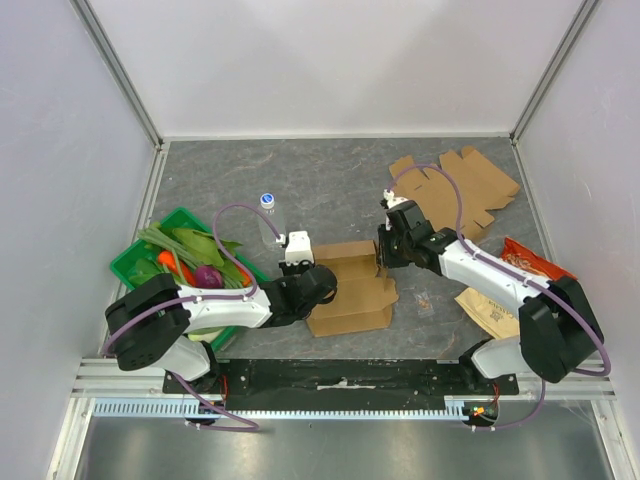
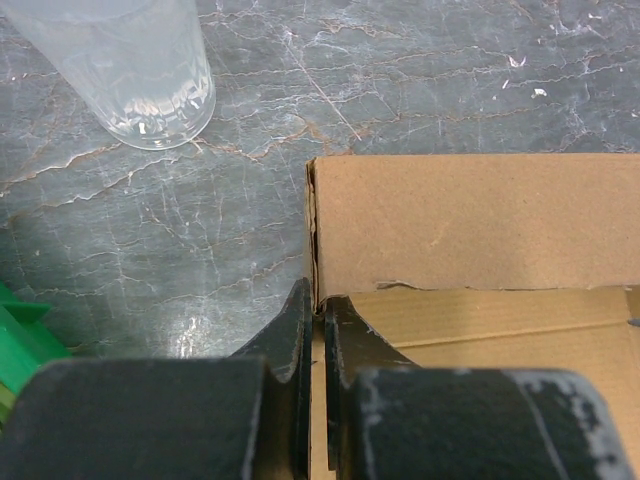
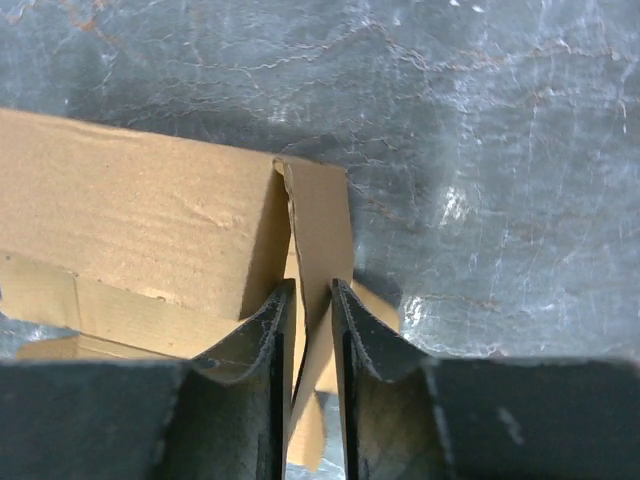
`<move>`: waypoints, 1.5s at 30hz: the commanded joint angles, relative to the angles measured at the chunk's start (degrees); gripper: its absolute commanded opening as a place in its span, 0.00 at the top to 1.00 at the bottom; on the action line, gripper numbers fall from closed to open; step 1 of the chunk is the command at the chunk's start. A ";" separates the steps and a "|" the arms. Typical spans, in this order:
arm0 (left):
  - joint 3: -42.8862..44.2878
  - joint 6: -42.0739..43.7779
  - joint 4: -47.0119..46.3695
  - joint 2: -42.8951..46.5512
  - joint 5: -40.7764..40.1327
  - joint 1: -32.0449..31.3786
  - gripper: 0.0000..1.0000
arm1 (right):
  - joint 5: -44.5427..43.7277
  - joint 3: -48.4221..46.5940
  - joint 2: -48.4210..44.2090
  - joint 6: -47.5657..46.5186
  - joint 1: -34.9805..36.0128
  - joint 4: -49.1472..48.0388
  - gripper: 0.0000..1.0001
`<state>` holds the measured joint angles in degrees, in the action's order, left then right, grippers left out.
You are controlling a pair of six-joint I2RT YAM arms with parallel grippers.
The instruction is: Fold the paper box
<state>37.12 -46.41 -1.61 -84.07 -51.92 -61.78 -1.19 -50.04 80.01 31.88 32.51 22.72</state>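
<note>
The box [image 1: 350, 290] lies on the counter [image 1: 330, 180] between the arms. It looks like light, thin card, stiff except at the creases, so best pinched by its wall edges. The left pincer [image 2: 318, 305] is clamped on a corner wall; the right pincer [image 3: 312, 295] straddles an end flap [image 3: 318, 215], and I cannot tell whether it grips.

I see a grey marbled table [image 1: 330, 170] | paper box [image 1: 350, 300] on it, my landmark | green tray [image 1: 125, 262] of vegetables to its left | clear bottle [image 1: 268, 215] upright behind-left | flat cardboard blanks [image 1: 465, 185] behind-right | brown paper bag [image 1: 485, 308] and orange packet [image 1: 525, 258] to its right
</note>
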 commanded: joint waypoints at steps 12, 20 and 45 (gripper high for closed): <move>-1.79 1.68 -1.56 1.37 -1.87 -0.10 0.98 | 16.66 1.70 -13.73 -13.87 -5.61 -1.98 0.31; -1.79 1.85 -1.29 1.28 -2.57 -0.10 0.98 | -11.05 -2.50 -14.64 -9.29 -10.27 8.39 0.26; -0.39 1.85 -1.21 -0.13 -1.69 -0.18 0.98 | 13.15 0.29 -1.96 -23.27 -1.93 -2.94 0.41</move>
<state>35.83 -45.84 -2.50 -83.55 -52.51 -61.76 9.69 -51.64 79.57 7.49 29.43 24.34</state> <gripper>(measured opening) 0.047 0.572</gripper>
